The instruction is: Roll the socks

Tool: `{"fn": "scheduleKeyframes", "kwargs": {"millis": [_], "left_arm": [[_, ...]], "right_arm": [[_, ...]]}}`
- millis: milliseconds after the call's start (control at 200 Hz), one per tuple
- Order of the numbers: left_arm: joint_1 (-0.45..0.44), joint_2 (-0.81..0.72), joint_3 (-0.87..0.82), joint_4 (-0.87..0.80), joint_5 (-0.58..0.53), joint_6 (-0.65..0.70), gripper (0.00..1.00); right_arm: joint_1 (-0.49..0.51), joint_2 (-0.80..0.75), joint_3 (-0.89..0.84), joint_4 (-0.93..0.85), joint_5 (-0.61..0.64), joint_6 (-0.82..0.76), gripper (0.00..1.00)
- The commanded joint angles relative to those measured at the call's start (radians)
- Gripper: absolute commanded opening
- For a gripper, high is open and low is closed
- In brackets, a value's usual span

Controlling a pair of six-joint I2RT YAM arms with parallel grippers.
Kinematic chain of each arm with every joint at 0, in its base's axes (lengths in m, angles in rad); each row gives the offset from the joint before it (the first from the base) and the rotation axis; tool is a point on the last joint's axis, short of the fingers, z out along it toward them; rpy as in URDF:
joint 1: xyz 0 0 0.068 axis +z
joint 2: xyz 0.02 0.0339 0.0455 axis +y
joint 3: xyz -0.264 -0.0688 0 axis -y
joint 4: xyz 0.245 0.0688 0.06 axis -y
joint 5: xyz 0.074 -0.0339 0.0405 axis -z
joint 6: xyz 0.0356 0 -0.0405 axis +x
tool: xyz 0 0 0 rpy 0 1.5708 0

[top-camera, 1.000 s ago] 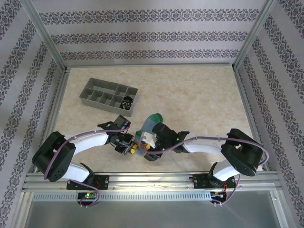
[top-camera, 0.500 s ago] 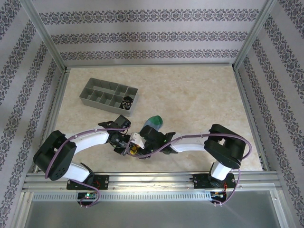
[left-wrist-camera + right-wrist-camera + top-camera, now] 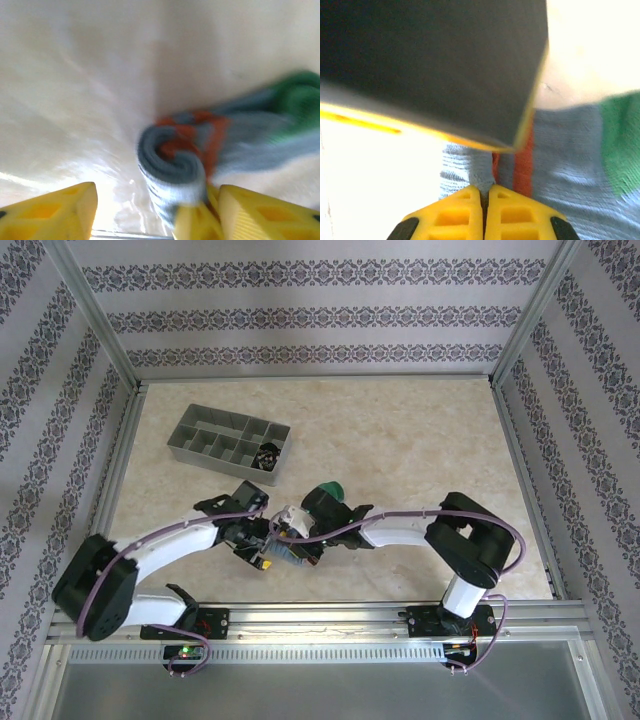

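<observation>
Looking down on the table, I am seeing the 2 arms meeting toward 6 o'clock, close to the near edge. The blue-grey sock is lying there between them. Its orange-cuffed end is curling into a tight roll, and its green toe is trailing away toward 1 o'clock, flat on the tabletop.

The left gripper is standing open. Its yellow fingers are sitting wide apart with the roll between them. The roll is lying much nearer the finger at 5 o'clock in the wrist view and well clear of the one at 7 o'clock.

The right gripper is reaching in from 3 o'clock. Its fingers are pressing flat against each other, pinching a thin fold of the grey fabric right at their tips. The dark body of the other gripper is hanging just above it.

Over at 10 o'clock the grey tray is sitting well apart from the arms. The black sock is resting bunched in the compartment at its 4 o'clock corner.
</observation>
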Motion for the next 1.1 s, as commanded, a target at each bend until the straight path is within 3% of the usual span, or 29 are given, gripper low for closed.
{"fn": "scheduleKeyframes", "kwargs": {"millis": [0,265,485,674,824,984,1094], "left_arm": [[0.012,-0.094,-0.049,0.110,-0.077,0.013,0.66],[0.012,-0.120,-0.174,0.350,-0.037,0.042,0.49],[-0.001,-0.046,-0.174,0.445,-0.003,0.072,0.52],[-0.021,-0.015,-0.165,0.345,-0.007,0.069,0.46],[-0.025,-0.091,-0.168,0.222,-0.071,0.039,0.50],[-0.032,-0.105,-0.193,0.271,-0.052,-0.020,0.54],[-0.043,-0.063,-0.227,0.401,-0.037,-0.072,0.55]], "right_arm": [[-0.042,0.067,-0.038,-0.127,-0.092,0.026,0.00],[-0.125,0.116,-0.032,-0.163,-0.171,0.050,0.00],[-0.131,0.134,0.008,-0.217,-0.180,0.033,0.00],[-0.131,0.158,0.030,-0.241,-0.155,0.039,0.00],[-0.134,0.182,0.048,-0.260,-0.144,0.038,0.00],[-0.134,0.199,0.057,-0.268,-0.146,0.041,0.00],[-0.135,0.205,0.058,-0.269,-0.147,0.039,0.00]]}}
